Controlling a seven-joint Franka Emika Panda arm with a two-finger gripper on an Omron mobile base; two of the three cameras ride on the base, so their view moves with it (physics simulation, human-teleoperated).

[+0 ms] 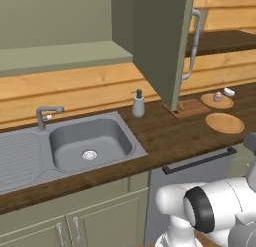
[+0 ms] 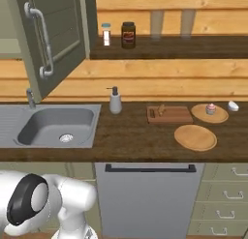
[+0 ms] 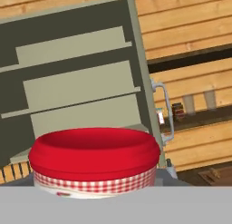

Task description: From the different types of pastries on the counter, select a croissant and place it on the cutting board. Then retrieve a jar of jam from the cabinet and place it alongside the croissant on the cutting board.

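Hand view: jar of jam [image 3: 95,162] close; right base: croissant [image 2: 160,110] on cutting board [image 2: 170,115].

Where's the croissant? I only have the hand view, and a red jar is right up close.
Observer: On the cutting board. The right base view shows the croissant as a small brown shape near the board's left end.
Operator: Room beside it for the jam jar?
Observer: Looks so. The right half of the board is bare.
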